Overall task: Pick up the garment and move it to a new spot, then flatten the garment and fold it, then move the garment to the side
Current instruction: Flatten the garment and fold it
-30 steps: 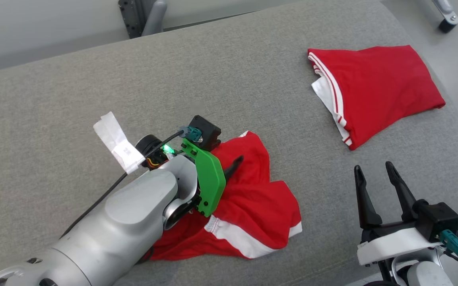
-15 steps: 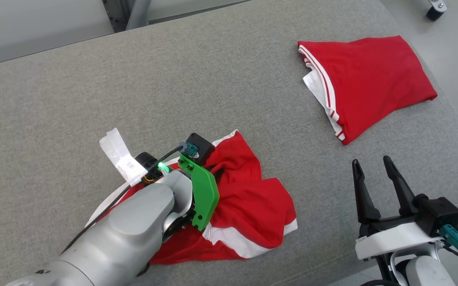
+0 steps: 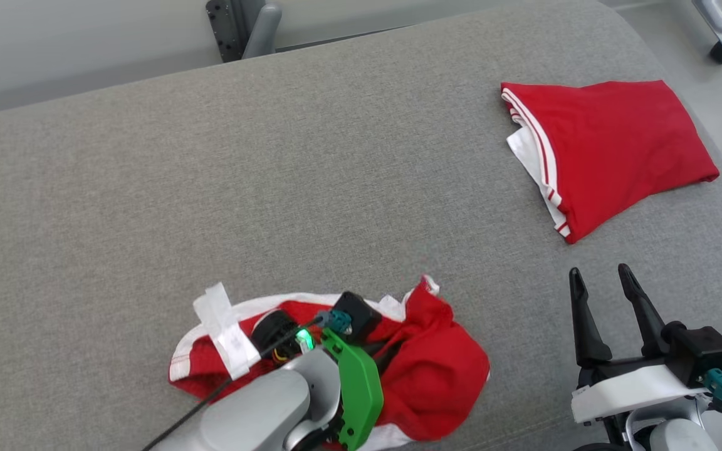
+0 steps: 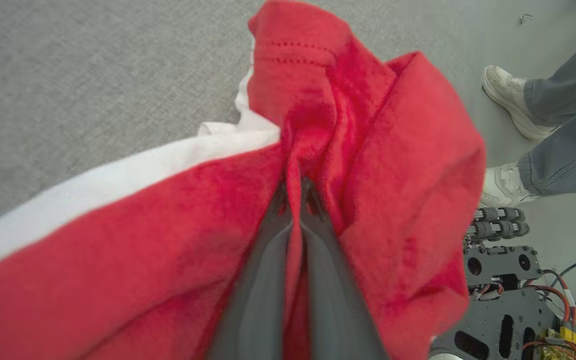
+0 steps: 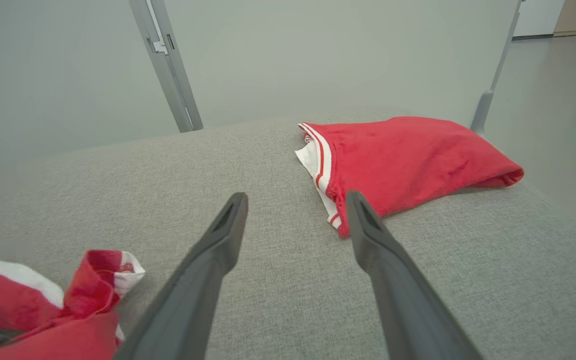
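The jaws of the left gripper point(image 4: 295, 192) are clamped on a fold of the crumpled red-and-white garment point(image 3: 442, 369) at the near edge of the grey cushion point(image 3: 210, 188). The right gripper point(image 3: 599, 270) hovers nearby, jaws apart. The white tag point(image 3: 226, 329) on the left wrist perhaps bears print, too small to read.

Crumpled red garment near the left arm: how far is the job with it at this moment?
Done: the left gripper is shut on a fold of the crumpled red garment. In hand: dragging it along the cushion; it sits bunched near the front edge of the grey cushion. Left: flattening, folding, moving aside. The right gripper is open, holding nothing; a folded red garment lies far right.
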Controlling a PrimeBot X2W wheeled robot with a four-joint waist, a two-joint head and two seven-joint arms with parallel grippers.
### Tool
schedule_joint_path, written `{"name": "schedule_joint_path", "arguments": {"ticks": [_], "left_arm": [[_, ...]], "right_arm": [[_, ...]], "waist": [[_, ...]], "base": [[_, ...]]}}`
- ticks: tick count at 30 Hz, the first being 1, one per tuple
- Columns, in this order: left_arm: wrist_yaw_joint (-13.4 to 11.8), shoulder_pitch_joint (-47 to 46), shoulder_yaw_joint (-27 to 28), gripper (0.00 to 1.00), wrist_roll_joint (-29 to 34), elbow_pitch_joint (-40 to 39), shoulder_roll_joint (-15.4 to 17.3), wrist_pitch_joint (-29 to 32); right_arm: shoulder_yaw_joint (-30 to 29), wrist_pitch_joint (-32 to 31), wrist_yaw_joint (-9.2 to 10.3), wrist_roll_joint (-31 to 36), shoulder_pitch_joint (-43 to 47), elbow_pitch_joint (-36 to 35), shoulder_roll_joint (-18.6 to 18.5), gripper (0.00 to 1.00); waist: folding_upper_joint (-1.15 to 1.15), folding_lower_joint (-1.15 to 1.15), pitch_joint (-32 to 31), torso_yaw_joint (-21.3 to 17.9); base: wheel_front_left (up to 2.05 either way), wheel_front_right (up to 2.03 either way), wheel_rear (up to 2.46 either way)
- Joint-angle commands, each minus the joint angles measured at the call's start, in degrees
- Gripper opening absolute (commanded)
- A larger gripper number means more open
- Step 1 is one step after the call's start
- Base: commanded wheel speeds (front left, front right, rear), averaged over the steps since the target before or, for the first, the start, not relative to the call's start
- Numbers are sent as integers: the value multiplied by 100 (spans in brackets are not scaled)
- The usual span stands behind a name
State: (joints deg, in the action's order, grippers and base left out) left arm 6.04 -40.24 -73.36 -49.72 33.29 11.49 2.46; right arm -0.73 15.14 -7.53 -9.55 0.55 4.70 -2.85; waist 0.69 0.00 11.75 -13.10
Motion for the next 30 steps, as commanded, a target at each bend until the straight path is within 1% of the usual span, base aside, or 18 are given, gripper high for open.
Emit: {"name": "schedule_joint_path", "arguments": {"ticks": [1, 2, 5, 7, 12, 15, 18, 20, 22, 28, 29, 30], "left_arm": [[-55, 201, -2, 60, 26, 28, 11, -1], [-48, 300, -7, 100, 49, 88, -25, -3], [-15, 500, -24, 100, 95, 269, -149, -94], [-20, 480, 42, 100, 120, 311, -232, -337], [-9, 449, 270, 100, -12, 52, -348, -822], [7, 543, 421, 100, -194, -276, -273, -948], [-94, 686, 588, 100, -325, -759, -112, -1045], [-282, 810, 715, 100, -394, -1127, 69, -1149], [-563, 966, 874, 100, -410, -1481, 293, -1273], [-1570, 1555, 1345, 100, -248, -2304, 1134, -1571], [-1570, 1555, 1345, 100, -248, -2304, 1134, -1571], [-1741, 1669, 1439, 100, -213, -2378, 1271, -1613]], "right_arm": [[33, -2, 9, 30, -66, 12, -9, 100], [56, -2, 9, 43, -91, 19, -9, 100], [82, -2, 9, 76, -128, 29, -11, 100], [66, -2, 9, 98, -154, 21, -11, 100], [-48, -2, 9, 181, -104, -2, -11, 100], [-121, -2, 9, 206, -50, -23, -11, 100], [-193, -2, 9, 225, 32, -49, -10, 100], [-251, -2, 9, 217, 93, -70, -11, 100], [-306, -2, 9, 225, 171, -106, -11, 100], [-481, -2, 9, 245, 391, -314, -11, 100], [-481, -2, 9, 245, 391, -314, -11, 100], [-514, -2, 9, 252, 423, -344, -11, 100]], "waist": [[-69, 0, -16, 107], [-69, 0, -10, 130], [-69, 0, 7, 186], [-69, 0, 5, 234], [-69, 0, -72, 380], [-69, 0, -173, 452], [-69, 0, -286, 534], [-69, 0, -378, 601], [-69, 0, -488, 679], [-69, 0, -749, 906], [-69, 0, -749, 906], [-69, 0, -790, 941]], "base": [[0, 0, 0], [0, 0, 0], [0, 0, 0], [0, 0, 0], [0, 0, 0], [0, 0, 0], [0, 0, 0], [0, 0, 0], [0, 0, 0], [0, 0, 0], [0, 0, 0], [0, 0, 0]]}}
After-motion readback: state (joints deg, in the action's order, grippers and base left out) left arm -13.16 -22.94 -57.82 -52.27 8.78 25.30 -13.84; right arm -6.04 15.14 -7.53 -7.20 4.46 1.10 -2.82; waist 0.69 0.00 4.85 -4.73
